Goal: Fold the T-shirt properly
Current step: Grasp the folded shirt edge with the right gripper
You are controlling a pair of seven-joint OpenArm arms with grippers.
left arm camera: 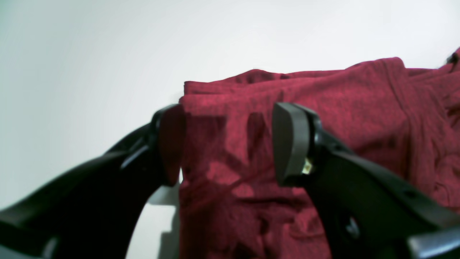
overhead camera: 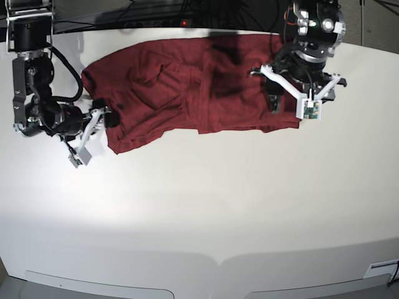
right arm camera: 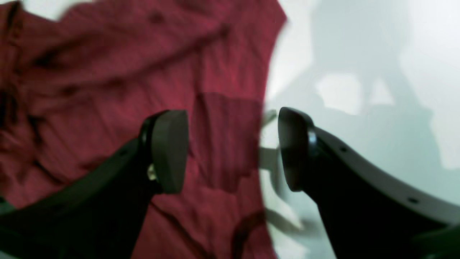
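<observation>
The T-shirt [overhead camera: 187, 84] is a dark red, wrinkly cloth spread across the far part of the white table [overhead camera: 199, 205]. In the base view my left gripper [overhead camera: 300, 98] hovers over the shirt's right end. In its wrist view this gripper [left arm camera: 230, 144] is open, with a folded edge of the T-shirt [left arm camera: 323, 93] below and nothing between the fingers. At the shirt's left lower corner is my right gripper [overhead camera: 107, 118]. Its wrist view shows it [right arm camera: 231, 149] open, straddling the T-shirt's [right arm camera: 107, 90] side edge without holding it.
Dark cables and a small red light [overhead camera: 182, 23] run along the table's back edge. The right arm's base [overhead camera: 28, 37] stands at the far left corner. A label [overhead camera: 380, 269] sits at the table's front right corner.
</observation>
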